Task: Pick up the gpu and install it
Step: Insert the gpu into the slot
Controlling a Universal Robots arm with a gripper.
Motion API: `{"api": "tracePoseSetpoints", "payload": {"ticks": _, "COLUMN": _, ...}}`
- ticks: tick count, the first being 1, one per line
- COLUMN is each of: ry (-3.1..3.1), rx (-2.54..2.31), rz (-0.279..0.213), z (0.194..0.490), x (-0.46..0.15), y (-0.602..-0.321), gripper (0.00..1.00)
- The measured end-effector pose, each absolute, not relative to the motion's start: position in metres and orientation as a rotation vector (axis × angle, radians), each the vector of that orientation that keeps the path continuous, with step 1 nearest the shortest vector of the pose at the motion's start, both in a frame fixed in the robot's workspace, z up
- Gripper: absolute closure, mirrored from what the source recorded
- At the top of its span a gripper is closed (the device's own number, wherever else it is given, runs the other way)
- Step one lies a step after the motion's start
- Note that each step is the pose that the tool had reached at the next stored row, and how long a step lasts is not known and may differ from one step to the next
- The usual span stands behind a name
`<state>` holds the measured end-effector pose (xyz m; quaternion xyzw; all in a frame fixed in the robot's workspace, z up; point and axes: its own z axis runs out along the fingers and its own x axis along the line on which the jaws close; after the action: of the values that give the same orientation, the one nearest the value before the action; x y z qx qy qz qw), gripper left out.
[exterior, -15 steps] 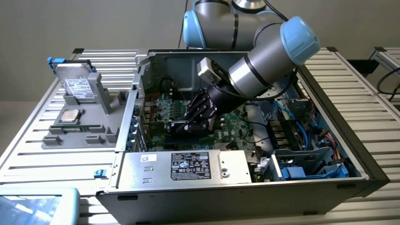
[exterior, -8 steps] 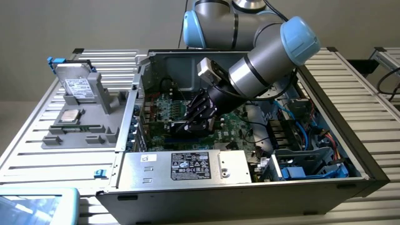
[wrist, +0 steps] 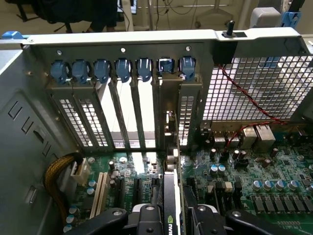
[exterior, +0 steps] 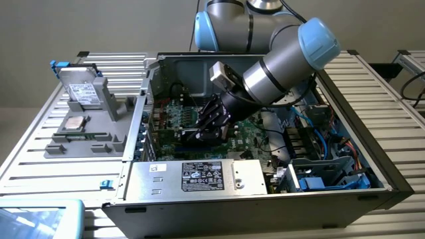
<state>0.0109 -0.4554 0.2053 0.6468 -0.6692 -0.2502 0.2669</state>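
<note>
The gripper (wrist: 171, 218) stands half closed, clamping the gpu (wrist: 170, 193) on edge over the motherboard (wrist: 254, 166), with low board on either side. Beyond, the card's bracket end meets the open rear slots (wrist: 129, 117) under blue latches (wrist: 122, 68). In the exterior view, a parts tray (exterior: 86, 134) lies at the case's nine o'clock.

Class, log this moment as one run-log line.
tool: shut on gpu | gpu: on edge at motherboard, pointing to rear slot covers | seated: cannot tell | inside computer case
</note>
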Motion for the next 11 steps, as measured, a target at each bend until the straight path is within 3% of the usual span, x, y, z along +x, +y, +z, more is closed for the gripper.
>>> {"api": "tracePoseSetpoints", "payload": {"ticks": 11, "ry": -1.806, "rx": 1.745, "rz": -0.675, "z": 0.2048, "x": 0.0109, "y": -0.4553, "gripper": 0.72}}
